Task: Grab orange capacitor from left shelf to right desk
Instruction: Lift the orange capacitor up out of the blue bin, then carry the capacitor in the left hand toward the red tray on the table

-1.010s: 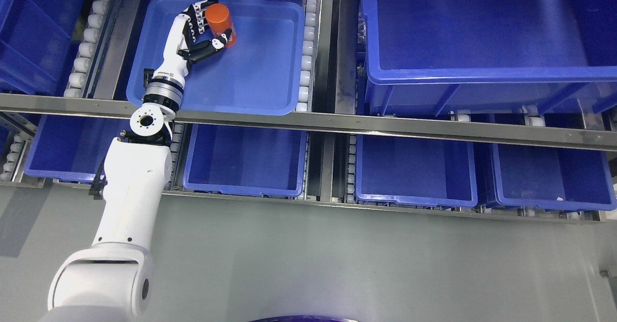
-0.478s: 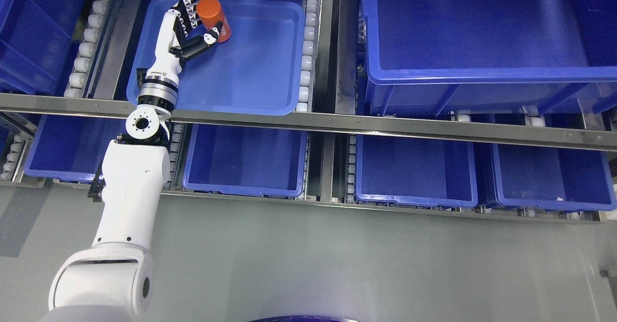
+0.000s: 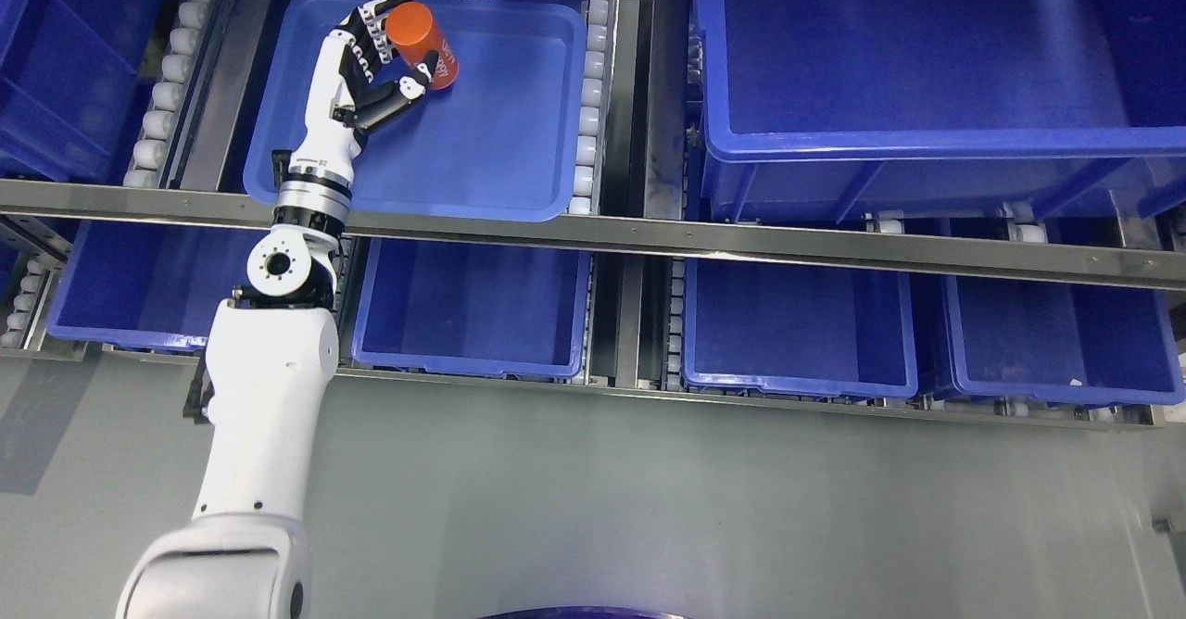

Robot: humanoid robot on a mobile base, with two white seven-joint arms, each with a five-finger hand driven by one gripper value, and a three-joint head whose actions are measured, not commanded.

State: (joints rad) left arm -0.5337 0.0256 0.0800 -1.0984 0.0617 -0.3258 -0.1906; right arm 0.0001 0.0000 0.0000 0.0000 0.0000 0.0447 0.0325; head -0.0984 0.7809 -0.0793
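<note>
An orange cylindrical capacitor (image 3: 422,42) is tilted in the upper left part of a shallow blue tray (image 3: 491,165) on the upper shelf. My left hand (image 3: 394,54) reaches up into the tray and is shut on the capacitor, fingers around its left side and thumb against its lower right. The capacitor's lower end is partly hidden by the thumb. My right arm is out of view.
A metal shelf rail (image 3: 649,239) crosses in front of the tray, behind my left wrist. A large deep blue bin (image 3: 927,146) stands to the right. Several blue bins (image 3: 797,332) sit on the lower shelf. White rollers (image 3: 589,91) line the tray's sides. Grey floor lies below.
My left hand with the capacitor went up and left in the tray, then came back right and slightly down. The arm has shifted a little to the right.
</note>
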